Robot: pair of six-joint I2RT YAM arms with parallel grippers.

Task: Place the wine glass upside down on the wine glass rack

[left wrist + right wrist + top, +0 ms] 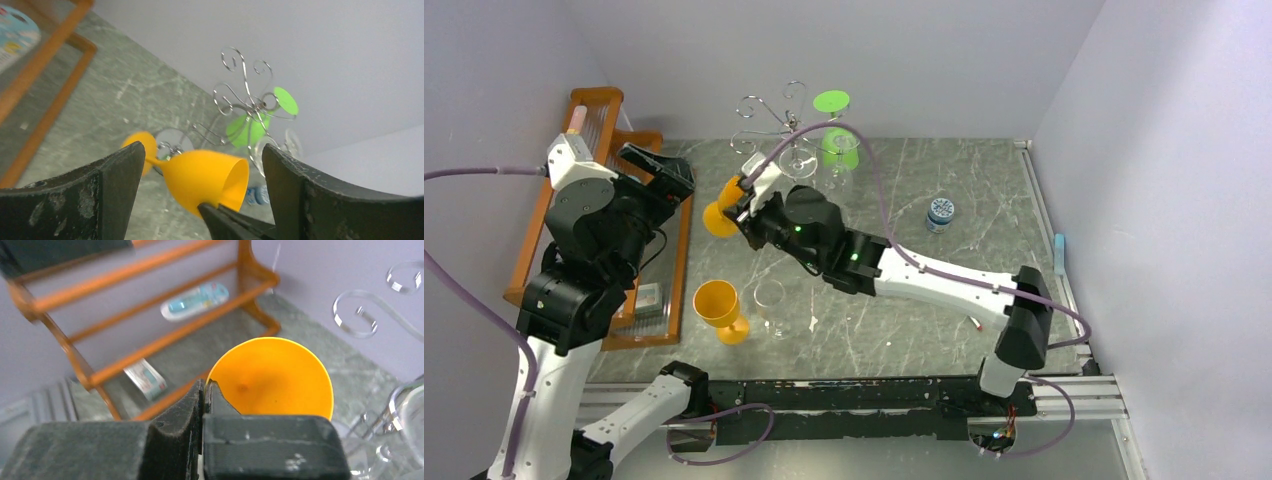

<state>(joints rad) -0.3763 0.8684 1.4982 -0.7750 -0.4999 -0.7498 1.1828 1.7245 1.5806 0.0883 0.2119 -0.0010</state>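
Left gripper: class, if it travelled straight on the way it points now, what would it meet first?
Probably the orange wine glass, held sideways by the right gripper, directly ahead; the wine glass rack stands beyond it. Depth is hard to judge.

Nothing readable. Blurred print on the blue-and-white tube point(196, 300), beyond the right fingers point(167, 440) on the wooden rack point(244, 262); likewise on the small packet point(146, 378) up-left of those fingers, and on the label point(15, 32) far up-left of the left fingers point(100, 200).
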